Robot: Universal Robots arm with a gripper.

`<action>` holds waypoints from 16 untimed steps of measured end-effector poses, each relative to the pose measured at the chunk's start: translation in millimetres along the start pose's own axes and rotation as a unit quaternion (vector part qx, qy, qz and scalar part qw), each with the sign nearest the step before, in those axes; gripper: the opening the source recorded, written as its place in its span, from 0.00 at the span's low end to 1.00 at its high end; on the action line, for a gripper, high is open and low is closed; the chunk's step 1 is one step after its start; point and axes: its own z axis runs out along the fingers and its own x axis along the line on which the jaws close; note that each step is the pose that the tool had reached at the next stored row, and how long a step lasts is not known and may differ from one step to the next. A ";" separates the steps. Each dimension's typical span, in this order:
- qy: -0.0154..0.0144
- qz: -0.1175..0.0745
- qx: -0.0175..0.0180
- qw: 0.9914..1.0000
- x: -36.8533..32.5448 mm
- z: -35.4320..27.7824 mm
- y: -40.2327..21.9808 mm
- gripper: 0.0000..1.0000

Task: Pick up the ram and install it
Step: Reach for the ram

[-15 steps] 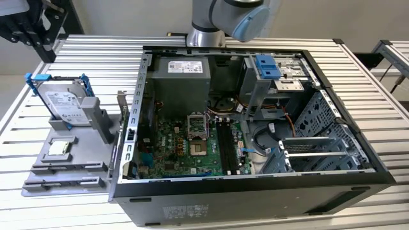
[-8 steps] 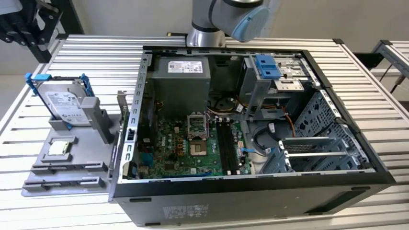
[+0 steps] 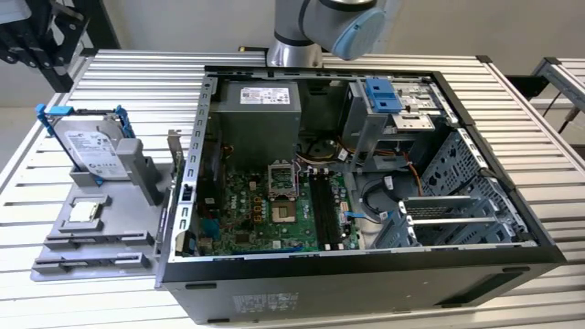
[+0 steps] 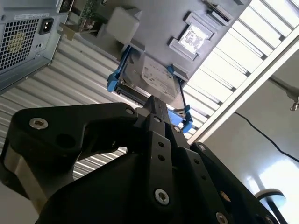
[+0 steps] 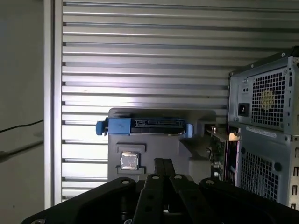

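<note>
My gripper (image 4: 156,106) (image 5: 162,162) shows in both wrist views as black fingers pressed together, shut, with nothing visible between them. It hovers high above the grey parts holder (image 3: 101,236) that stands at the exterior view's left of the open computer case (image 3: 366,288). The ram sits in the long slots of the parts holder. Long dark memory slots (image 3: 322,205) run across the green motherboard inside the case. The arm (image 3: 320,27) rises behind the case at the top of the exterior view.
The holder carries a silver hard drive (image 3: 96,147) (image 4: 156,77) (image 5: 156,126) in a blue frame and a small square processor chip (image 3: 85,211) (image 4: 195,36) (image 5: 129,161). A power supply (image 3: 260,110) and drive cages (image 3: 457,205) fill the case. Everything rests on a slatted metal table (image 3: 137,75).
</note>
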 end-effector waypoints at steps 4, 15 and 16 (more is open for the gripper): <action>0.000 0.000 0.000 1.000 -0.2 0.0 -9.0 0.00; 0.000 0.000 0.000 1.000 0.1 -0.3 -41.1 0.00; 0.001 0.000 0.000 1.000 0.2 -0.3 -43.9 0.00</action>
